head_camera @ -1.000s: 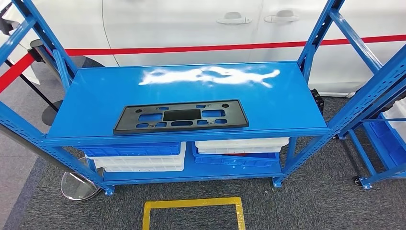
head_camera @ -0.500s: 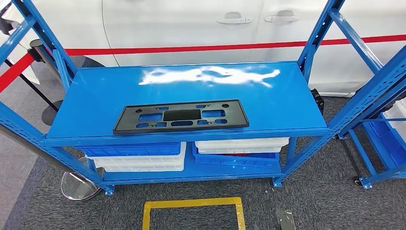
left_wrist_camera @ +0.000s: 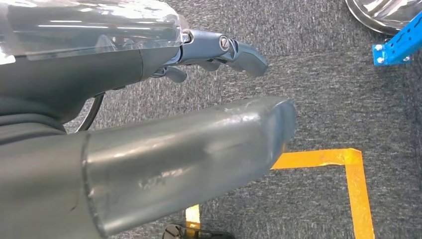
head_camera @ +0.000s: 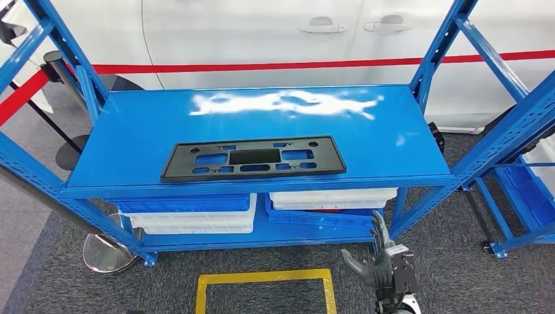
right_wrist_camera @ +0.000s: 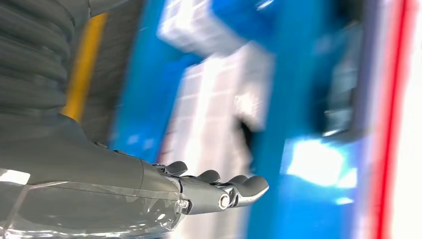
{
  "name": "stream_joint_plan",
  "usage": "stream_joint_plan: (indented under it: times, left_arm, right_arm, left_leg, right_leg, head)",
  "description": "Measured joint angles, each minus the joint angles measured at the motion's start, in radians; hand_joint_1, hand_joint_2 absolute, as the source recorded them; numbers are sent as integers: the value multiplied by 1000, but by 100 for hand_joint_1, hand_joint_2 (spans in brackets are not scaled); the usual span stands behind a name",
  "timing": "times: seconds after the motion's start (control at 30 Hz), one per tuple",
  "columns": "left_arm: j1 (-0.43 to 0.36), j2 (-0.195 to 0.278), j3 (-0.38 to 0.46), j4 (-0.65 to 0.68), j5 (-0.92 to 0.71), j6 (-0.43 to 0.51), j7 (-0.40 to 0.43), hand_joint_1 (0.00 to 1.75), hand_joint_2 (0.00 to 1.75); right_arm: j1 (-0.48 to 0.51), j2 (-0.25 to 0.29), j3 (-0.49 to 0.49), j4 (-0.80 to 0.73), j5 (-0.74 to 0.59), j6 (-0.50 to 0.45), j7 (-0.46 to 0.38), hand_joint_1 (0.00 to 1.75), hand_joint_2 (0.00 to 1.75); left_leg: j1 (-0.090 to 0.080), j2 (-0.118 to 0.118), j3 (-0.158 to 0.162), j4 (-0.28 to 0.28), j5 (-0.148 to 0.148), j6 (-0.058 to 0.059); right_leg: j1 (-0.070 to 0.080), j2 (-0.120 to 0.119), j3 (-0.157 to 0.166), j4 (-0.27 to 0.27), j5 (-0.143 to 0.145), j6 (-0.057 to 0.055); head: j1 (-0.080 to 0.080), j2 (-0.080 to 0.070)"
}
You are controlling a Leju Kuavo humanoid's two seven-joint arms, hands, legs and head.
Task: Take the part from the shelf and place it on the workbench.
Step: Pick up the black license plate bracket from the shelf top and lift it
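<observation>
A flat, matte black rectangular part (head_camera: 253, 159) with cut-out slots lay on the glossy blue shelf (head_camera: 393, 157). Both the right robot hand (head_camera: 386, 265) and the left robot hand (left_wrist_camera: 164, 99) were released, grasping nothing.

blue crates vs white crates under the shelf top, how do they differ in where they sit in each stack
On the left, the blue crate sits on top and the white crate lies under it. On the right, it flips: the white crate is on top and the blue crate is below. The right blue crate also looks slightly tilted, while the left one lies level. All are shallow plastic crates on the lower shelf.
</observation>
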Motion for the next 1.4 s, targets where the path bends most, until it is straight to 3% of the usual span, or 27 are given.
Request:
stream_joint_plan:
  times: [0.07, 0.13, 0.17, 0.2, 0.23, 0.3, 0.37, 0.43, 0.53, 0.6, 0.67, 0.7, 0.73, 0.83, 0.9, 1.03, 1.1, 1.17, 1.2, 1.23, 1.27, 1.33, 1.4]
  left_arm:
    - [-3, -5, 13, 3, -20, 6, -5, 0, 0]
    - [-5, -9, 28, 7, -41, 10, -8, 0, 0]
    - [-6, -11, 35, 10, -50, 12, -10, 0, 0]
    - [-6, -12, 43, 12, -60, 14, -12, 0, 0]
    - [-6, -14, 50, 14, -70, 16, -14, 0, 0]
    - [-8, -19, 63, 19, -90, 21, -19, 0, 0]
    - [-13, -25, 76, 24, -110, 27, -23, 0, 0]
    - [-17, -30, 91, 29, -129, 31, -27, 0, 0]
    - [-21, -32, 108, 33, -159, 39, -33, 0, 0]
    - [-25, -33, 117, 36, -175, 43, -38, 0, 0]
    - [-27, -34, 125, 37, -184, 45, -39, 0, 0]
    - [-27, -34, 127, 37, -186, 45, -39, 0, 0]
    - [-26, -33, 129, 37, -187, 45, -39, 0, 0]
    - [-27, -34, 131, 39, -187, 46, -39, 0, 0]
    - [-28, -36, 132, 41, -186, 46, -40, 0, 0]
    - [-29, -37, 137, 42, -186, 47, -41, 0, 0]
    - [-29, -37, 139, 42, -186, 47, -41, 0, 0]
    - [-29, -37, 142, 42, -186, 47, -41, 0, 0]
    - [-29, -37, 144, 42, -186, 47, -41, 0, 0]
    - [-29, -37, 145, 42, -186, 47, -41, 0, 0]
    - [-29, -37, 146, 42, -186, 47, -41, 0, 0]
    - [-30, -39, 146, 43, -186, 47, -41, 0, 0]
    - [-31, -42, 147, 44, -186, 47, -41, 0, 0]
  right_arm:
    - [-8, -10, 21, -66, -17, 28, -3, 0, 175]
    - [-12, -21, 42, -125, -34, 55, -5, 0, 175]
    - [-13, -27, 54, -155, -43, 70, -6, 0, 175]
    - [-14, -33, 64, -185, -51, 83, -6, 0, 175]
    - [-15, -39, 75, -216, -60, 97, -6, 0, 175]
    - [-22, -49, 96, -278, -77, 124, -7, 0, 175]
    - [-32, -58, 118, -339, -93, 152, -8, 0, 175]
    - [-39, -67, 142, -399, -110, 181, -10, 0, 175]
    - [-46, -79, 173, -480, -135, 222, -12, 0, 175]
    - [-52, -82, 191, -519, -150, 246, -13, 0, 175]
    - [-55, -86, 204, -542, -158, 258, -13, 0, 175]
    - [-54, -87, 209, -549, -159, 261, -12, 0, 175]
    - [-54, -89, 213, -555, -160, 262, -12, 0, 175]
    - [-55, -92, 219, -571, -161, 263, -12, 0, 175]
    - [-56, -94, 222, -579, -161, 263, -12, 0, 175]
    - [-58, -98, 225, -590, -161, 263, -11, 0, 175]
    - [-59, -102, 225, -594, -161, 262, -11, 0, 175]
    - [-58, -105, 226, -596, -161, 262, -11, 0, 175]
    - [-57, -106, 227, -596, -161, 262, -11, 0, 175]
    - [-57, -108, 227, -596, -161, 262, -11, 0, 175]
    - [-57, -109, 228, -596, -161, 262, -11, 0, 175]
    - [-58, -109, 229, -596, -161, 262, -11, 0, 175]
    - [-60, -110, 229, -598, -161, 262, -11, 0, 175]
  left_leg:
    - [5, 2, 7, -14, 10, 12]
    - [1, 4, 7, -16, 11, 16]
    - [-1, 3, 8, -16, 10, 16]
    - [-4, 1, 10, -15, 9, 17]
    - [-6, -1, 14, -15, 6, 17]
    - [-10, -5, 24, -15, -1, 15]
    - [-13, -7, 25, -11, -9, 8]
    - [-11, -9, 21, -11, -11, -3]
    - [-12, -5, 16, 9, -34, -18]
    - [-5, 0, -30, 109, -86, -31]
    - [7, 3, -103, 238, -131, -45]
    - [13, 5, -124, 266, -128, -53]
    - [19, 7, -126, 255, -104, -60]
    - [32, 12, -57, 74, 5, -79]
    - [30, 10, -36, 21, 18, -69]
    - [25, 7, -40, 19, 22, -29]
    - [23, 8, -40, 15, 25, -15]
    - [15, 8, -42, 15, 25, -6]
    - [10, 8, -42, 15, 24, -4]
    - [4, 7, -40, 15, 23, -1]
    - [-1, 6, -37, 15, 22, 1]
    - [-11, 3, -31, 14, 20, 4]
    - [-14, 2, -30, 13, 19, 2]
  right_leg:
    - [3, -1, -33, 67, -41, 0]
    - [8, -2, -103, 202, -100, -3]
    - [10, -2, -133, 258, -113, -5]
    - [13, -2, -148, 278, -106, -8]
    - [15, -2, -143, 259, -79, -13]
    - [24, 0, -89, 131, 1, -32]
    - [34, 1, -44, 28, 40, -49]
    - [40, 1, -36, 4, 35, -57]
    - [28, -2, -21, -19, 36, -65]
    - [22, -8, -10, -30, 35, -71]
    - [19, -11, -7, -29, 32, -71]
    - [17, -12, -6, -28, 29, -69]
    - [14, -11, -4, -25, 25, -64]
    - [3, -10, 3, -8, 8, -41]
    - [5, -9, 1, 1, 2, -26]
    - [2, -8, -6, 11, -8, -6]
    - [3, -8, -49, 101, -60, -6]
    - [10, -7, -121, 241, -117, -10]
    - [14, -7, -145, 283, -123, -15]
    - [20, -7, -151, 288, -109, -23]
    - [26, -7, -135, 250, -78, -34]
    - [41, -5, -72, 116, -10, -64]
    - [52, -6, -32, 28, 17, -86]
  head:
    - [3, 0]
    - [4, 0]
    - [4, 0]
    - [4, 0]
    - [4, 0]
    - [4, 0]
    - [1, 0]
    - [-2, 0]
    - [-4, 0]
    - [-9, 0]
    - [-11, 0]
    - [-11, 0]
    - [-11, 0]
    - [-13, 0]
    - [-15, 0]
    - [-8, 0]
    - [-3, 0]
    - [0, 0]
    - [0, 0]
    - [0, 0]
    - [1, 0]
    - [0, 0]
    - [-3, 0]
